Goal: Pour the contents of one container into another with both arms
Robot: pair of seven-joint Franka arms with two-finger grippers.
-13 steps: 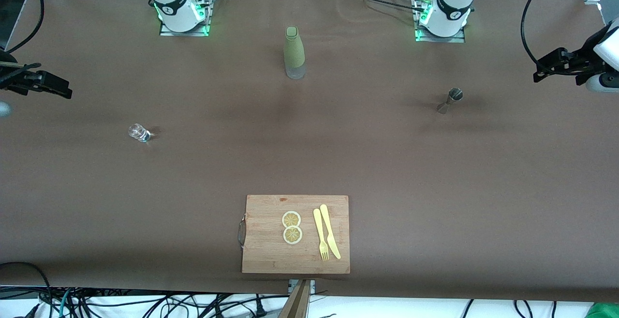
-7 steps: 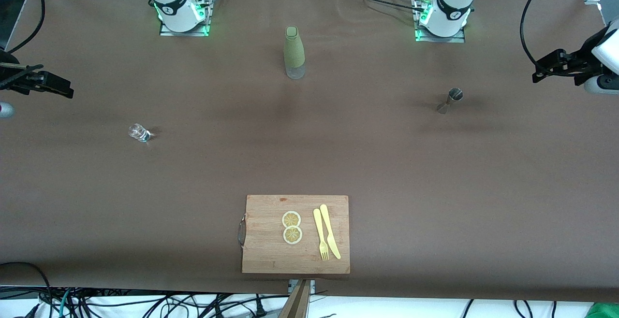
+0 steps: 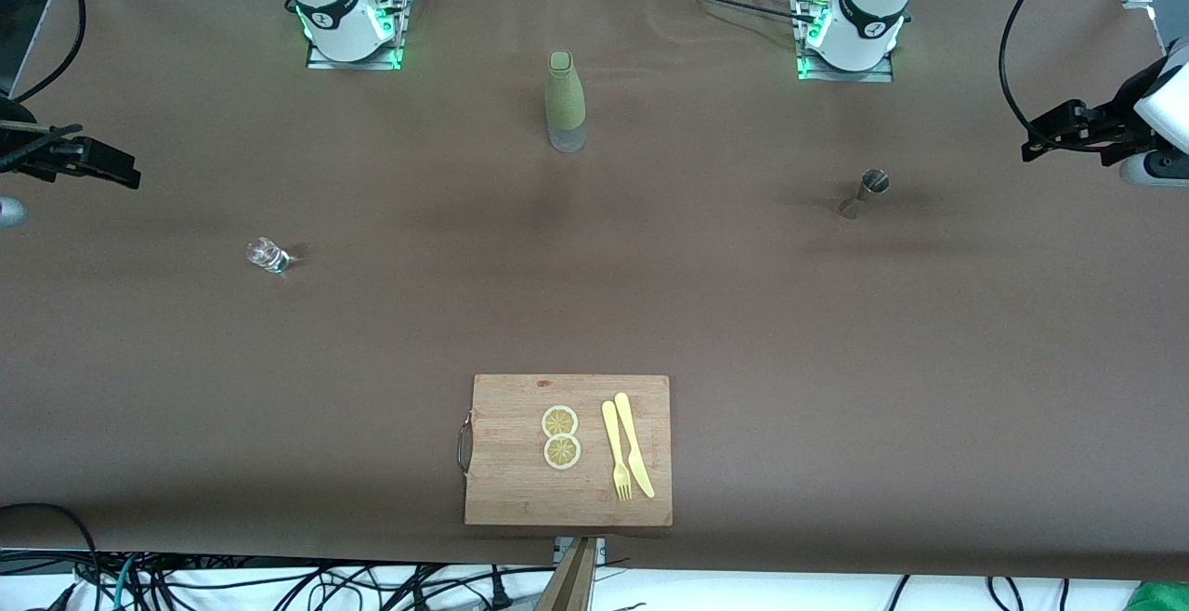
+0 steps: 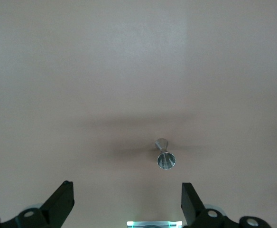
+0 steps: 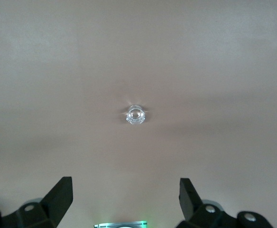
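Observation:
The silvery hourglass jigger [image 3: 866, 193] stands upright on the brown table toward the left arm's end; the left wrist view shows its round rim [image 4: 165, 154] from above. The tiny clear faceted glass [image 3: 267, 254] stands toward the right arm's end and shows in the right wrist view [image 5: 135, 115]. My left gripper [image 3: 1036, 139] [image 4: 127, 199] hangs open over the table's edge at its end, well off the jigger. My right gripper [image 3: 119, 170] [image 5: 125, 194] hangs open over the edge at the right arm's end, well off the glass. Neither holds anything.
A tall olive-green bottle [image 3: 565, 102] stands mid-table near the arm bases. A wooden cutting board [image 3: 506, 490] lies at the table edge nearest the front camera, with two lemon slices [image 3: 561, 436] and a yellow fork and knife [image 3: 627, 459] on it.
The left gripper has sunk slightly. The right gripper has barely shifted. Jigger and glass have not moved.

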